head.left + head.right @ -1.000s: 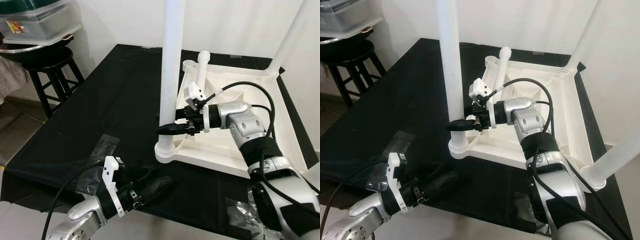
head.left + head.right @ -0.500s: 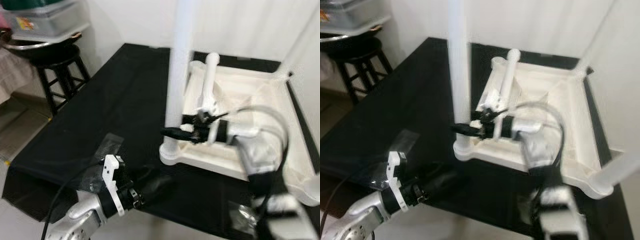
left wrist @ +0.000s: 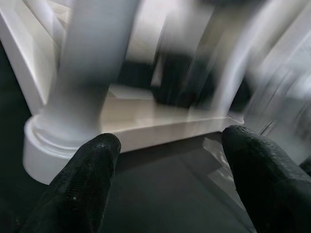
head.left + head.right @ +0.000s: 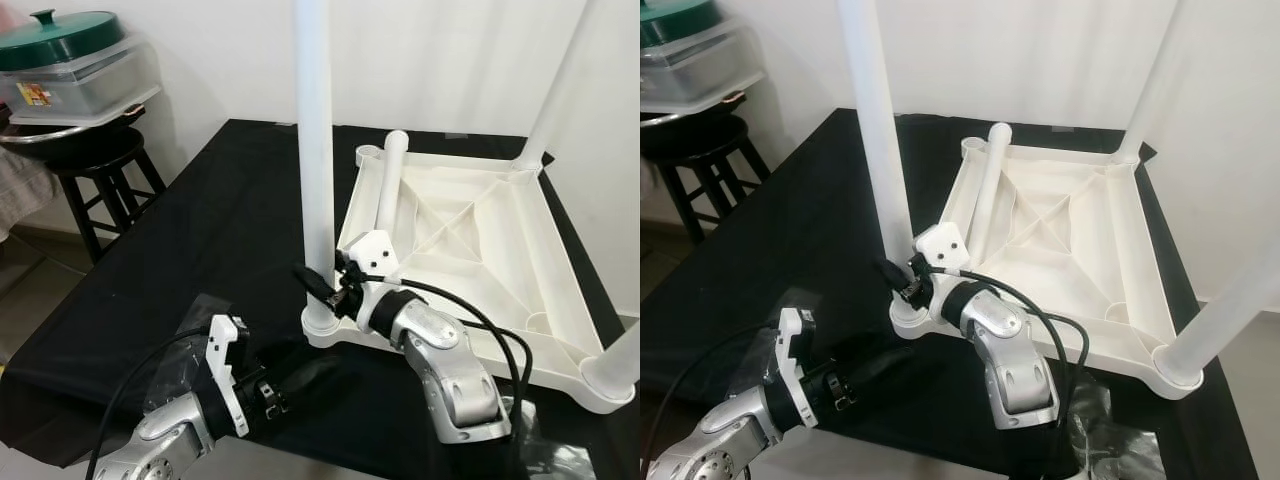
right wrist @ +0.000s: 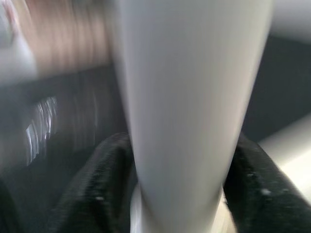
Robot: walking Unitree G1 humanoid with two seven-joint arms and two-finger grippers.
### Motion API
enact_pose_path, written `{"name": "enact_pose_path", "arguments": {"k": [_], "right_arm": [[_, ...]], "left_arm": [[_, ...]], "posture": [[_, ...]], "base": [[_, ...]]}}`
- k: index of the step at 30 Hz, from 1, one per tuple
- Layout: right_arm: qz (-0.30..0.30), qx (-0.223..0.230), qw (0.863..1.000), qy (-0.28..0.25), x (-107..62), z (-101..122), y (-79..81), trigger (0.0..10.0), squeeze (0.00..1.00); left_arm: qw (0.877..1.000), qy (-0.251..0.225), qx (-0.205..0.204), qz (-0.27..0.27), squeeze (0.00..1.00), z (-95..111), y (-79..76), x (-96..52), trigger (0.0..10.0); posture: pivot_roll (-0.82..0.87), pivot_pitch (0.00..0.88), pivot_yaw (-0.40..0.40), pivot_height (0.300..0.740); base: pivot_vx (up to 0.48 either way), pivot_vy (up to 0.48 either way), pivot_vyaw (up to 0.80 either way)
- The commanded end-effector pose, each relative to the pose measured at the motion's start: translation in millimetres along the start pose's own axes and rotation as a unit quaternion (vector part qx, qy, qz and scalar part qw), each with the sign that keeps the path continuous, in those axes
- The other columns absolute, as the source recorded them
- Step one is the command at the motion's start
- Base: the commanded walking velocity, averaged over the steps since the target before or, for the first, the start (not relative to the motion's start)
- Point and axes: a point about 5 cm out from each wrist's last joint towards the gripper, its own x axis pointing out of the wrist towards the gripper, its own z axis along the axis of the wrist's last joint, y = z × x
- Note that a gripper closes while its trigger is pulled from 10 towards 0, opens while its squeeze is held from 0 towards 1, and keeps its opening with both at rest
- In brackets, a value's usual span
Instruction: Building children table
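Note:
A white children's table [image 4: 480, 250] lies upside down on a black cloth. Three legs stand upright in its corners: near left [image 4: 313, 150], far right [image 4: 555, 90] and near right [image 4: 620, 360]. A loose fourth leg [image 4: 388, 185] leans inside the top, by the far left socket. My right gripper [image 4: 314, 284] is at the base of the near-left leg, shut on it. In the right wrist view its fingers [image 5: 104, 194] press either side of that leg [image 5: 189, 97]. My left gripper [image 4: 300, 378] hovers low over the cloth in front of that corner, open, with nothing between its fingers [image 3: 82, 184].
A black stool [image 4: 100, 160] at the left carries a clear container with a green lid [image 4: 70, 60]. Clear plastic wrap [image 4: 190, 340] lies on the cloth by my left arm, and more crumpled plastic [image 4: 560, 460] at the bottom right. White walls stand close behind and to the right.
The camera has shifted. My right arm has swung down and toward the front edge, with its gripper still at the foot of the near-left leg. The left gripper has hardly moved.

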Motion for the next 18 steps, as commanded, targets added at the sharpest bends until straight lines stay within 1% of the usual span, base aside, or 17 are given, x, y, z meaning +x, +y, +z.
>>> {"name": "enact_pose_path", "arguments": {"k": [1,2,3,4,5,6,7,8,9,11,14,17,18], "right_arm": [[0.046,0.035,0.997,0.041,-0.9,-16,5.4,10.0,1.0],[0.046,0.035,0.997,0.041,-0.9,-16,5.4,10.0,1.0],[0.103,0.005,0.995,0.016,-3.1,0,-0.6,10.0,1.0],[0.103,0.005,0.995,0.016,-3.1,0,-0.6,10.0,1.0],[0.141,-0.026,0.99,-0.004,-5.9,13,-6.7,10.0,1.0],[0.18,-0.058,0.982,-0.016,-8.9,27,-18.8,10.0,0.09],[0.18,-0.058,0.982,-0.016,-8.9,27,-18.8,10.0,0.09],[0.205,-0.074,0.976,-0.016,-10.4,35,-30.7,10.0,0.09],[0.22,-0.087,0.972,-0.007,-9.9,39,-41.6,10.0,0.0],[0.227,-0.102,0.969,0.01,-6.9,43,-55.4,10.0,0.0],[0.228,-0.114,0.967,0.018,-0.7,52,-66.0,10.0,0.0],[0.232,-0.116,0.966,0.016,1.3,57,-67.6,10.0,0.0],[0.246,-0.116,0.962,0.002,6.5,72,-69.4,10.0,0.0]], "left_arm": [[1.0,0.004,-0.002,0.011,0.0,-3,1.8,-3.6,10.0],[1.0,0.004,-0.002,0.011,0.0,-3,1.8,-3.6,10.0],[1.0,0.004,-0.001,0.011,0.0,-3,1.3,-3.3,10.0],[1.0,0.004,-0.001,0.011,0.0,-3,1.3,-3.3,10.0],[1.0,0.004,-0.002,0.009,0.0,-3,0.8,-3.0,10.0],[1.0,0.004,-0.002,0.008,0.0,-4,-0.1,-2.7,10.0],[1.0,0.004,-0.002,0.008,0.0,-4,-0.1,-2.7,10.0],[1.0,0.004,-0.002,0.007,0.0,-4,-0.8,-2.5,10.0],[1.0,0.004,-0.003,0.006,0.0,-4,-1.7,-2.2,10.0],[1.0,0.003,-0.004,0.005,0.0,-5,-3.2,-1.9,10.0],[1.0,0.003,-0.004,0.005,0.0,-6,-4.8,-1.9,10.0],[1.0,0.003,-0.005,0.005,0.0,-6,-5.6,-2.0,10.0],[1.0,0.003,-0.006,0.006,0.0,-7,-7.2,-2.4,10.0]], "posture": [[0.01,0.128,0.004,0.74],[0.01,0.128,0.004,0.74],[0.02,0.128,-0.001,0.74],[0.02,0.128,-0.001,0.74],[0.02,0.128,-0.002,0.74],[0.02,0.132,-0.003,0.74],[0.02,0.132,-0.003,0.74],[0.02,0.132,-0.003,0.74],[0.02,0.134,-0.007,0.74],[0.03,0.135,-0.01,0.74],[0.04,0.136,-0.012,0.74],[0.04,0.138,-0.016,0.74],[0.05,0.139,-0.017,0.74]], "base": [[0.0,0.0,0.0],[0.0,0.0,0.0],[0.0,0.0,0.0],[0.0,0.0,0.0],[0.0,0.0,0.0],[0.0,0.0,0.0],[0.0,0.0,0.0],[0.0,0.0,0.0],[0.0,0.0,0.0],[0.0,0.0,0.0],[0.0,0.0,0.0],[0.0,0.0,0.0],[0.0,0.0,0.0]]}}
